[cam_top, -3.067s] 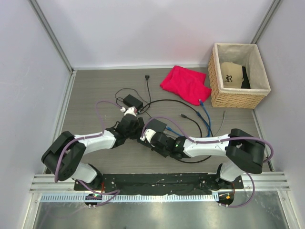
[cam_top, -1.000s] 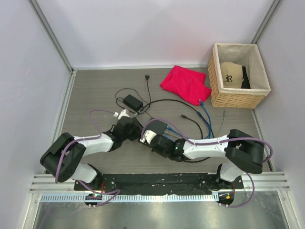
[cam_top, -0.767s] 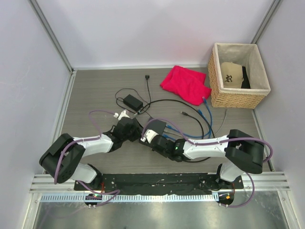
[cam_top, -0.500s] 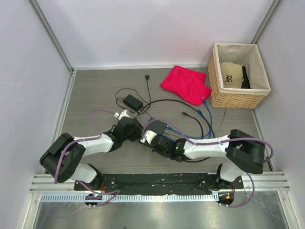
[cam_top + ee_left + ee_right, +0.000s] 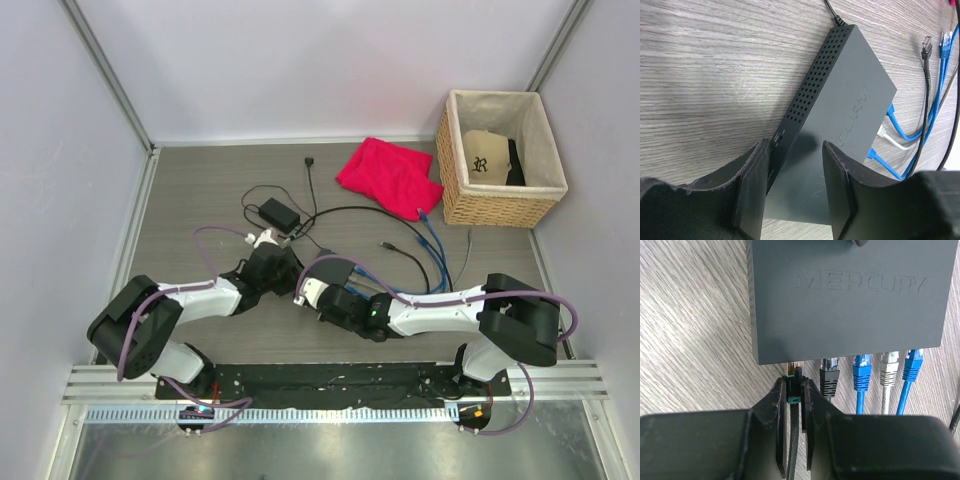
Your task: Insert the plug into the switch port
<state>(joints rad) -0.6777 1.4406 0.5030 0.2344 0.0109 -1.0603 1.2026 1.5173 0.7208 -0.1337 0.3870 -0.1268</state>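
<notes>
Plug (image 5: pixel 793 385), pinched by right fingers (image 5: pixel 771 412), meets the switch's (image 5: pixel 850 305) end port (image 5: pixel 794 363) beside 4 cables (image 5: pixel 861 377); left fingers (image 5: pixel 752 192) clamp the switch.

Compared with three seconds ago, we see the left gripper (image 5: pixel 794 156) drawn back toward the near side, off the power brick (image 5: pixel 279 212), which now shows whole in the top view. Over the last second it edges slightly right again. The right gripper (image 5: pixel 794 390) sits a touch nearer and further right. The switch (image 5: pixel 850 300) lies slightly further right with it.
</notes>
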